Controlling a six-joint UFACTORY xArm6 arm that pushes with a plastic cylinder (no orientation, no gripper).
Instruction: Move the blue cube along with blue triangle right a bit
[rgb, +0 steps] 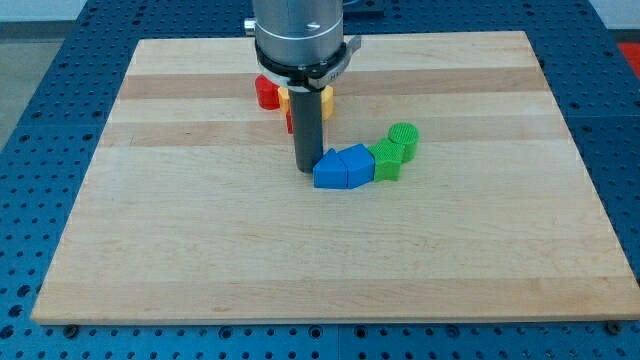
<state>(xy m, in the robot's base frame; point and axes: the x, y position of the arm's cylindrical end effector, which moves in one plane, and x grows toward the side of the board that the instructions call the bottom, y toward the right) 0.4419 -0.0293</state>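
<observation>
My tip (307, 170) has no jaws and holds nothing; it touches the view's left side of the blue triangle, which sits mid-board against the blue cube, green blocks (394, 150) just right.

Pale matt wood board (200, 250) with visible grain bands. By my tip (307, 170), blue blocks (343, 167) look smooth plastic; green blocks (395, 150) beyond look ribbed.
</observation>
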